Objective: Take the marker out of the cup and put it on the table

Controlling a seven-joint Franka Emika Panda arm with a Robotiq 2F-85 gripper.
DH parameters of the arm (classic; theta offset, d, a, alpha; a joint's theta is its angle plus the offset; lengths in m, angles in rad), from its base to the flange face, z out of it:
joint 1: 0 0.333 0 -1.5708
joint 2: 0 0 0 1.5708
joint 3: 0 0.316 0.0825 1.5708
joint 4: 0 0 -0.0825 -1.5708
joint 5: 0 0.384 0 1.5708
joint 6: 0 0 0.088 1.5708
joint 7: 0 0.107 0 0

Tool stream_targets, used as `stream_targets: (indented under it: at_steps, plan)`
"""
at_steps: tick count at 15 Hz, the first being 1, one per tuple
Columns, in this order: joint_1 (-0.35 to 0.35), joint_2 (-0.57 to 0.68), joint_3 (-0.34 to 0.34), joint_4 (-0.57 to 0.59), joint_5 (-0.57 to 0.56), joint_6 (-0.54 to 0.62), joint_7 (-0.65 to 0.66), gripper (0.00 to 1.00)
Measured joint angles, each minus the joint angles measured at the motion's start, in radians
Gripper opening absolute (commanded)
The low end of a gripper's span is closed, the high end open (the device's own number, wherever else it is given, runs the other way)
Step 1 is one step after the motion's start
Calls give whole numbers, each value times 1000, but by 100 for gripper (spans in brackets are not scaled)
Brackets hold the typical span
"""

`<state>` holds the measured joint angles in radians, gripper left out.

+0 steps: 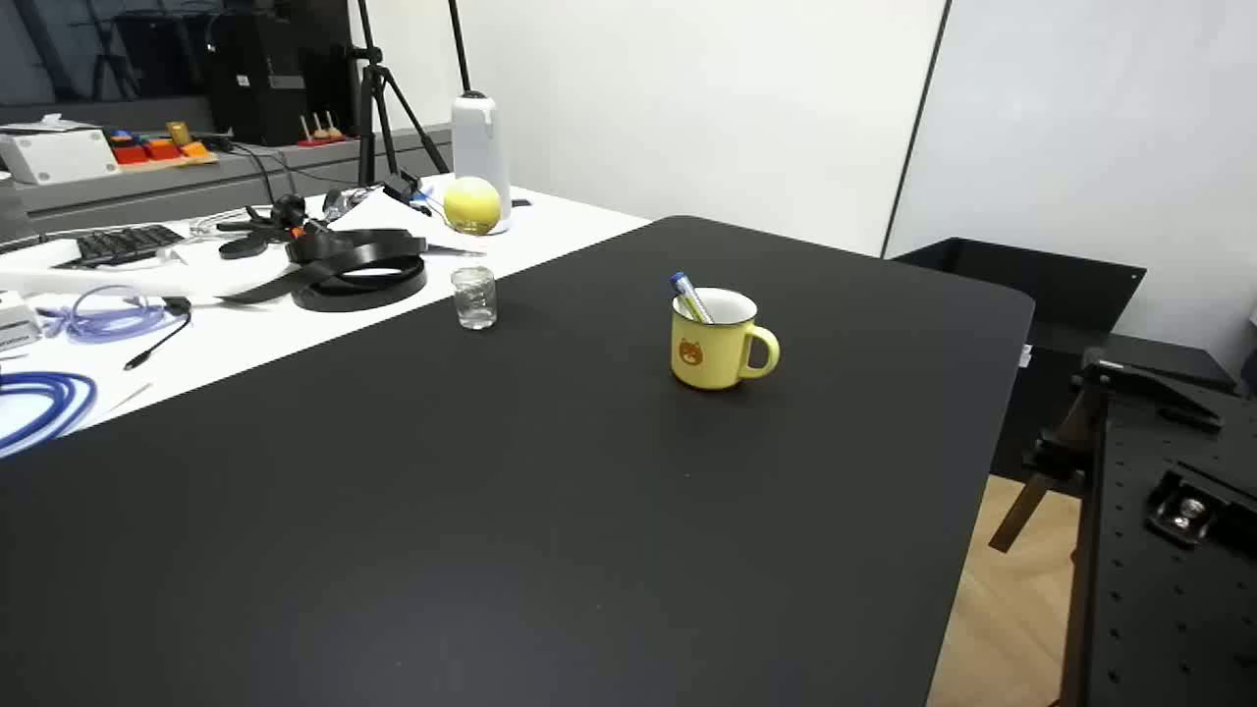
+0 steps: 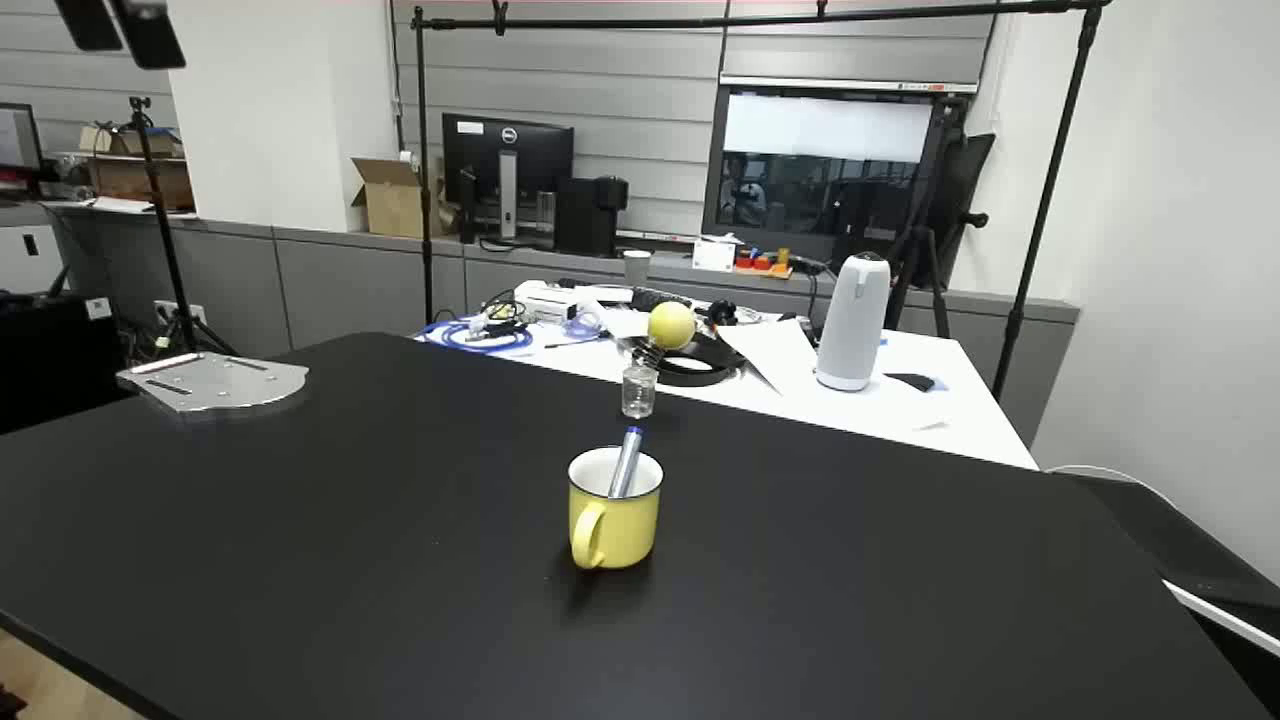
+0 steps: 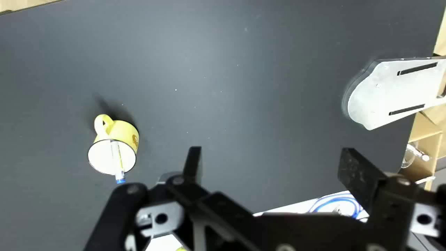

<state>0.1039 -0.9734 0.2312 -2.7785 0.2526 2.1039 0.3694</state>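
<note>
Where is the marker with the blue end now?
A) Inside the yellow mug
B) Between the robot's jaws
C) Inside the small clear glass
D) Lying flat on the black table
A, because in both exterior views the marker leans inside the yellow mug, with its blue end above the rim.

It's bright in here, and the white wall (image 1: 727, 108) shines back at me. A soft glow sits on the black counter (image 1: 462, 609). In the wrist view, the yellow cup (image 3: 122, 134) throws a soft shadow on its handle side, and its inside is so white that the marker (image 3: 117, 160) looks pale. The hand (image 3: 273, 164) there is dark and fuzzy.
</note>
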Motion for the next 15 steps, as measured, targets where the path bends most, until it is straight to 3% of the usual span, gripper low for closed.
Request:
stream_targets:
  at_steps: [15]
  plan:
    - [-21, 2, -13, 0, -21, 11, -17, 100]
